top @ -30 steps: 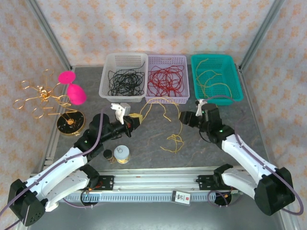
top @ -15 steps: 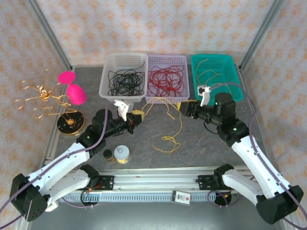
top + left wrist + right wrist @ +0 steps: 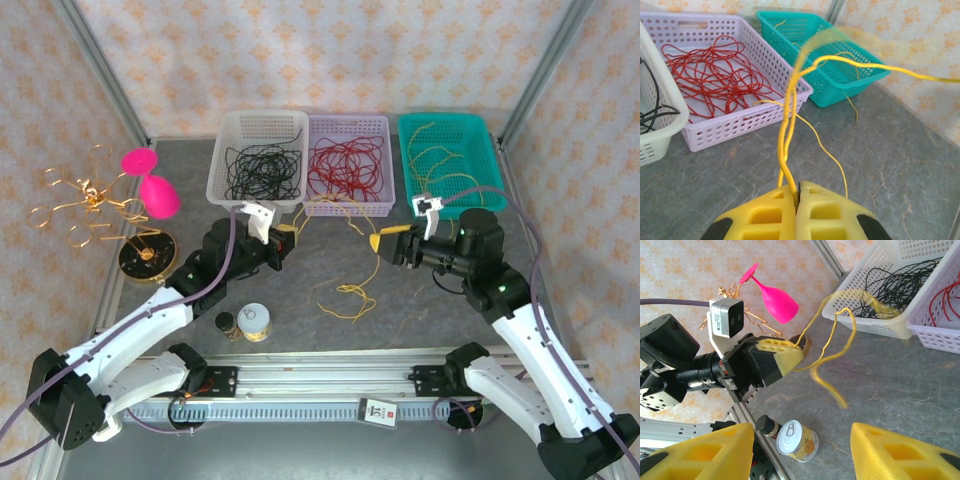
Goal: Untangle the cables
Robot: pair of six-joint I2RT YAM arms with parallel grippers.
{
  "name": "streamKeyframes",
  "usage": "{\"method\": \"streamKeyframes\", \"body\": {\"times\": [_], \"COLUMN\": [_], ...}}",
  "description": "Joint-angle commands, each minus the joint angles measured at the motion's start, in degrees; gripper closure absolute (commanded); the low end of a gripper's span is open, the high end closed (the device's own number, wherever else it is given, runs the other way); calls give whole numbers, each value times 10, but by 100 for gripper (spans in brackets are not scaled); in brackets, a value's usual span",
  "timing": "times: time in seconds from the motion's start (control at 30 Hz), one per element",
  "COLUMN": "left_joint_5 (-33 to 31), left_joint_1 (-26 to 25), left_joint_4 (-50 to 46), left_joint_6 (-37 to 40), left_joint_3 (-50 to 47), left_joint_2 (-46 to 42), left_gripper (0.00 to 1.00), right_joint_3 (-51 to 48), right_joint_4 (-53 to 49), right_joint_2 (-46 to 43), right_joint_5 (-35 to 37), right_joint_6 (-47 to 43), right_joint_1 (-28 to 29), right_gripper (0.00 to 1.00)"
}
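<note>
In the left wrist view my left gripper is shut on yellow cables that rise from between its pads toward the baskets. Seen from above, the left gripper sits just in front of the white basket. Yellow strands arch from it to the right and hang down to a loose yellow pile on the table. My right gripper faces the left one from the right. Its fingers are spread wide, open, with nothing between them. A blurred yellow strand dangles ahead of it.
At the back stand a white basket of black cables, a lilac basket of red ones and a teal basket of yellow ones. A can and small bottle stand near the front. A pink glass and a gold ornament are at left.
My left gripper has crept toward the baskets with its cables. The right arm has lifted, its gripper still facing left. The loose yellow pile has slid slightly left.
</note>
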Motion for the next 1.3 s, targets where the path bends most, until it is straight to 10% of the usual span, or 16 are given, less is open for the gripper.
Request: {"method": "streamKeyframes", "body": {"times": [0.0, 0.53, 0.8, 1.27], "left_joint_5": [-10, -5, -3, -82], "left_joint_1": [4, 4, 4, 127], "left_joint_4": [-15, -25, -21, 50], "left_joint_6": [-8, -8, -5, -55], "left_joint_3": [23, 25, 32, 41], "left_joint_2": [-1, -11, -3, -23], "left_gripper": [100, 100, 100, 100], "right_joint_3": [-16, -16, -27, -92], "right_joint_4": [27, 181, 185, 74], "right_joint_2": [3, 121, 124, 57], "right_joint_5": [-4, -73, -72, 90], "right_joint_6": [4, 33, 34, 6], "right_joint_1": [0, 16, 17, -69], "right_gripper": [47, 57, 91, 100]}}
